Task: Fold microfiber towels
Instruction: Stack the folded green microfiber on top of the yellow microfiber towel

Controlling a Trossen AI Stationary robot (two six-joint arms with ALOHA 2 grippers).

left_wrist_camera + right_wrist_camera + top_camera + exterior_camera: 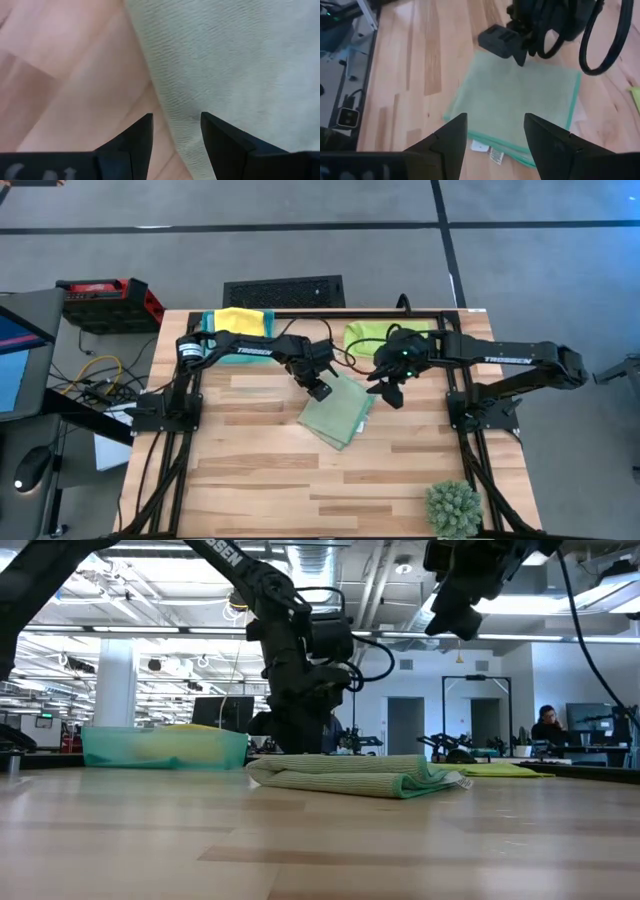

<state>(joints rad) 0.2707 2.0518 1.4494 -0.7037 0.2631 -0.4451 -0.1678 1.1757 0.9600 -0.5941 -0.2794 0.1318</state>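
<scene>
While spread, left end effector [319,389] over sage green towel [338,417].

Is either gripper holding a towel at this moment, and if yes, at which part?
Nothing is held. The left gripper stands open low over the sage green towel's edge; the right gripper hangs open above it.

My high view looks straight down on the whole table [260,490]. My low view sits at tabletop level, facing the room. The left wrist view looks down close, the right one at a slant from higher up. All four share the sage towel [338,416].
</scene>
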